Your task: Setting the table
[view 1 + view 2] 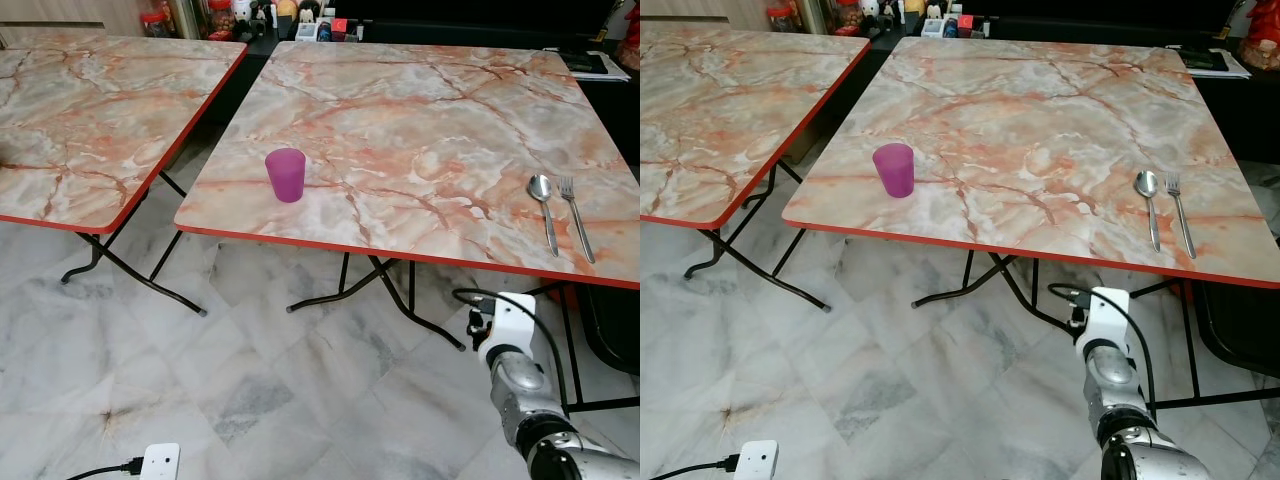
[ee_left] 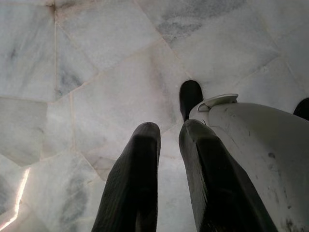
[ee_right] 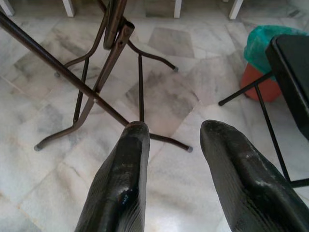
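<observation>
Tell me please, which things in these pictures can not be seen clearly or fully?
- Jars and small items behind the tables: cut by the eye views' top edge, too small to identify.
- Teal-covered red object: partly hidden by a black surface, right wrist view.
- White plug box: cut by the bottom edge, left eye view.

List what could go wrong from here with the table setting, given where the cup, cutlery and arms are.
The purple cup stands close to the table's red near edge; a clumsy reach could tip it onto the floor.

The spoon and fork lie side by side, almost touching, near the same edge, so picking one may drag the other off.

The right gripper hangs low beside the folding table legs and could snag them when raised.
</observation>
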Controlling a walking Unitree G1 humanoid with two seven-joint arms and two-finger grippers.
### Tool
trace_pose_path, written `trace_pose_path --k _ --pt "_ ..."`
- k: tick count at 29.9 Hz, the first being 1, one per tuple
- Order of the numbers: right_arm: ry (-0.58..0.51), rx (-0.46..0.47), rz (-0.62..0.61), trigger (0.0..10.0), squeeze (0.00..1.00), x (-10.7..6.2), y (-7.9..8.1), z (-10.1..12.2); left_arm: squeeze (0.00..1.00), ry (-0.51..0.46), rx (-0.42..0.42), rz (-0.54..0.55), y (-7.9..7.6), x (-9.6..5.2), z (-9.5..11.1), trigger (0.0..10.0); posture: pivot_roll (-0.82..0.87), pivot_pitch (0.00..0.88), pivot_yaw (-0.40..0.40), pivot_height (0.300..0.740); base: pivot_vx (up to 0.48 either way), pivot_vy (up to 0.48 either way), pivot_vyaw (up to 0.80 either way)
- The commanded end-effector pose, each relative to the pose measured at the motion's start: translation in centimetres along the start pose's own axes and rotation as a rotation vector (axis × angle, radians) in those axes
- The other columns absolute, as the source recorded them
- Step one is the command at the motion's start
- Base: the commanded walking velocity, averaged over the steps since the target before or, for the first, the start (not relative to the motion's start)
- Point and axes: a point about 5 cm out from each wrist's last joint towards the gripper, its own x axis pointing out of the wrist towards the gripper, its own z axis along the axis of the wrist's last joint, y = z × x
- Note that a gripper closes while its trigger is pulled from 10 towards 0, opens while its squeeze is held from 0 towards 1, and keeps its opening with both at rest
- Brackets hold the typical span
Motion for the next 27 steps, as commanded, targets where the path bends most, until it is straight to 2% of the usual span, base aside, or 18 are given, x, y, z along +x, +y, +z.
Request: trace_pose_path --k 1,3,13,18,19,21,27 --pt "-0.033 0.021 -0.018 10.0 0.0 0.0 -0.4 0.5 0.0 0.025 -0.003 0.012 0.3 -0.2 -0.8 10.0 -0.02 0.126 0.014 0.736 0.0 0.0 0.0" --pt "-0.091 0.028 -0.025 10.0 0.0 0.0 -0.6 1.2 0.0 0.025 -0.001 0.012 0.3 -0.2 -0.8 10.0 -0.02 0.126 0.014 0.736 0.0 0.0 0.0" --pt "-0.182 -0.024 -0.012 10.0 0.0 -0.8 -1.0 0.9 0.0 0.028 0.003 0.008 0.4 -0.2 -0.8 10.0 -0.04 0.129 0.014 0.736 0.0 0.0 0.0" --pt "-0.257 -0.046 -0.007 10.0 0.0 -1.1 -1.2 1.7 0.0 0.028 0.004 0.007 0.4 -0.2 -0.8 10.0 -0.04 0.126 0.014 0.736 0.0 0.0 0.0" --pt "-0.302 -0.04 -0.013 10.0 0.0 -1.2 -1.3 2.6 0.0 0.028 0.006 0.007 0.4 -0.2 -0.8 10.0 -0.04 0.122 0.014 0.736 0.0 0.0 0.0" --pt "-0.325 -0.036 -0.015 10.0 0.0 -1.2 -1.2 3.0 0.0 0.028 0.007 0.007 0.4 -0.2 -0.8 10.0 -0.04 0.122 0.014 0.736 0.0 0.0 0.0" --pt "-0.448 -0.033 0.018 10.0 0.0 -1.7 -0.2 6.1 0.0 0.025 0.008 0.006 0.4 -0.2 -0.8 10.0 -0.04 0.109 0.015 0.736 0.0 0.0 0.0"
